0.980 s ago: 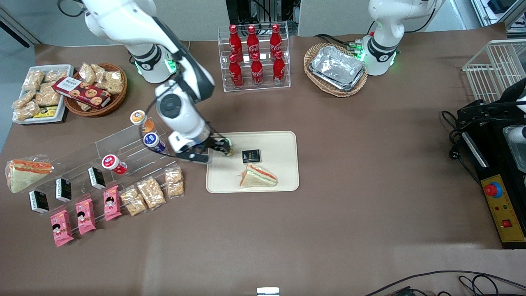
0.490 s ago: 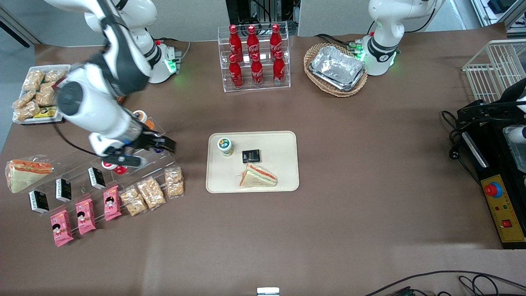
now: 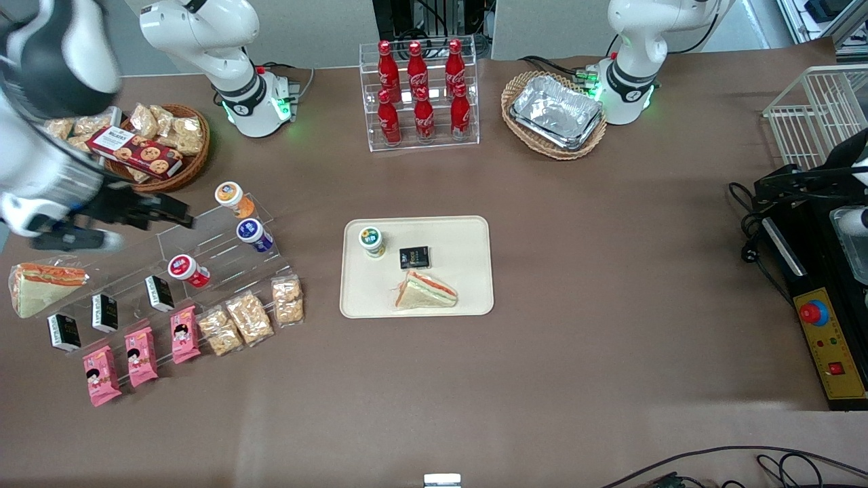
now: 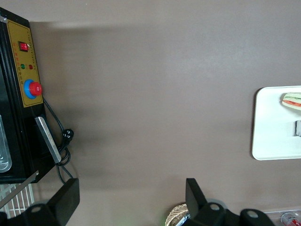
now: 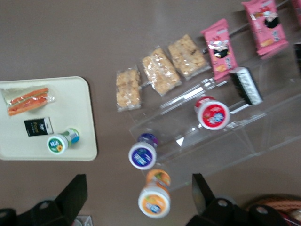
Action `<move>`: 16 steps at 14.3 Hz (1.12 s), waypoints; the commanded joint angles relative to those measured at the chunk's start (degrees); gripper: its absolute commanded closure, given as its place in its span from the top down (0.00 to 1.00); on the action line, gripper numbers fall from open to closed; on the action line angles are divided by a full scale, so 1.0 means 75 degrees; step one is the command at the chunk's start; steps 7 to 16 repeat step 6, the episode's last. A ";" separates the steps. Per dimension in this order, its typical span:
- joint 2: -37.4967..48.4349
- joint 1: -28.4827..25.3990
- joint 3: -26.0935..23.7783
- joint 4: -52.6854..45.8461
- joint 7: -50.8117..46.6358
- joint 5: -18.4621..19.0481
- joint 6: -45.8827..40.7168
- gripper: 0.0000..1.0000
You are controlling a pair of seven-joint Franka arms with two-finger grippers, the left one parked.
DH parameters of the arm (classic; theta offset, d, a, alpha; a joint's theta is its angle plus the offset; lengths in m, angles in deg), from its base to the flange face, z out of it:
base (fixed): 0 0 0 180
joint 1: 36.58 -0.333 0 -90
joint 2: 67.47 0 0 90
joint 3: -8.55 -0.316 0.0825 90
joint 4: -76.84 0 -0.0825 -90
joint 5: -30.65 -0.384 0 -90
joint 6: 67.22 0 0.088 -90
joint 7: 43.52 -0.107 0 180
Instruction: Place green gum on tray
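The green gum (image 3: 371,238) stands upright on the cream tray (image 3: 468,234), in the tray's corner nearest the working arm's base. Its green-and-white lid faces up. My right gripper (image 3: 178,211) is open and empty. It hangs high above the table, toward the working arm's end, over the clear acrylic stand (image 3: 203,237) and well apart from the tray. In the right wrist view the gum (image 5: 59,143) sits on the tray (image 5: 70,99), with the gripper (image 5: 138,183) open above the orange-lidded canister (image 5: 154,200).
A wrapped sandwich (image 3: 426,291) and a black packet (image 3: 414,257) lie on the tray. Orange-lidded (image 3: 229,194), blue-lidded (image 3: 251,231) and red-lidded (image 3: 182,267) canisters rest on the stand. Snack packs (image 3: 247,317), a cookie basket (image 3: 159,146), a cola rack (image 3: 419,95) and foil trays (image 3: 556,112) surround them.
The gripper was at the gum on the tray, let it go, then pulled away toward the working arm's end of the table and rose. The gum stays standing on the tray.
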 commanded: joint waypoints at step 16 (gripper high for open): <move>-0.0564 0.0027 0.0433 -0.2515 0.0528 0.1182 -0.2043 1.00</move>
